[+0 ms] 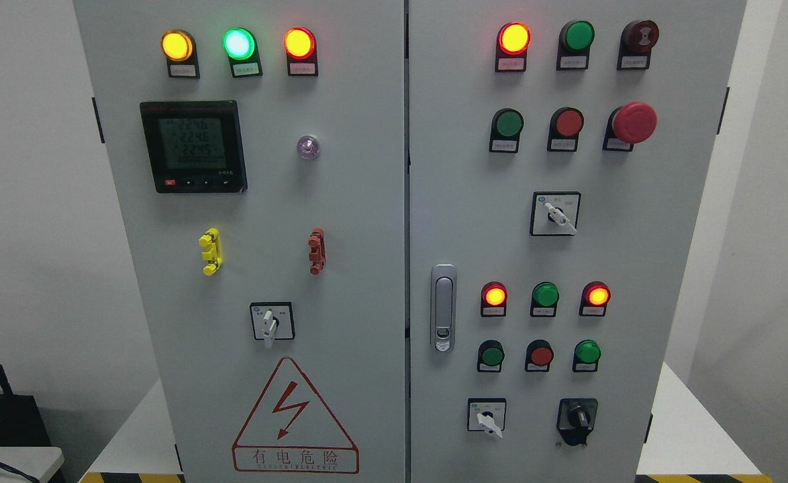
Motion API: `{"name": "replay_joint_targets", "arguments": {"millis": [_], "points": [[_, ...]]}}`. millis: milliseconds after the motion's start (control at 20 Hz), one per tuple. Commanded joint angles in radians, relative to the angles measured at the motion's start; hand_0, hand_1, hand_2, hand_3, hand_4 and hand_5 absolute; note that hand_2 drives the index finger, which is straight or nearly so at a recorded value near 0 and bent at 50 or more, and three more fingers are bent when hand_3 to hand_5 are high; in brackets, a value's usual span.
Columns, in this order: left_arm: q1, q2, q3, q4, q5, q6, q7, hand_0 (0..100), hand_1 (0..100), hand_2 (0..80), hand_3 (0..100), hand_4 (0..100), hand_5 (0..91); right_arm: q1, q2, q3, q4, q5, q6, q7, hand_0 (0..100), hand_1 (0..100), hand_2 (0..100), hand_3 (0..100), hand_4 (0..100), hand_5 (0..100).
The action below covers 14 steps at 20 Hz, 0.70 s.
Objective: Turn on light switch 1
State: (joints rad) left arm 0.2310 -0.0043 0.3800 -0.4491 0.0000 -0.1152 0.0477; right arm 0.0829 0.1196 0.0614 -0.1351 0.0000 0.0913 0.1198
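Which control is switch 1 cannot be told; labels too small to be read. Rotary selectors are seen on the grey cabinet [367,201]: one lower left door [271,322], one mid right door [555,213], two at btm right [486,416] [576,420]. Lit lamps are seen top left [238,43], a meter display [192,146] below. No robot hand is in shot, so hand state cannot be told.

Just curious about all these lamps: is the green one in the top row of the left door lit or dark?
Lit. The green lamp glows bright with a pale centre, between a glowing yellow lamp and red lamp.
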Motion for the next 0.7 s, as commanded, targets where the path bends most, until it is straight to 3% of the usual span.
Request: {"name": "replay_joint_targets", "arguments": {"millis": [0, 251, 652], "points": [[0.030, 0.018, 0.212, -0.400, -0.008, 0.002, -0.009, 43, 3, 0.0, 0, 0, 0.0, 0.000, 0.000, 0.000, 0.000, -0.017, -0.001, 0.000, 12, 39, 0, 0, 0, 0], [0.030, 0.018, 0.281, -0.589, -0.005, 0.002, -0.012, 44, 2, 0.0, 0, 3, 0.0, 0.000, 0.000, 0.000, 0.000, -0.018, -0.001, 0.000, 12, 39, 0, 0, 0, 0], [0.001, 0.035, 0.353, -0.858, 0.011, -0.047, -0.032, 48, 0, 0.0, 11, 16, 0.0, 0.000, 0.000, 0.000, 0.000, -0.018, -0.001, 0.000, 12, 39, 0, 0, 0, 0]]}}
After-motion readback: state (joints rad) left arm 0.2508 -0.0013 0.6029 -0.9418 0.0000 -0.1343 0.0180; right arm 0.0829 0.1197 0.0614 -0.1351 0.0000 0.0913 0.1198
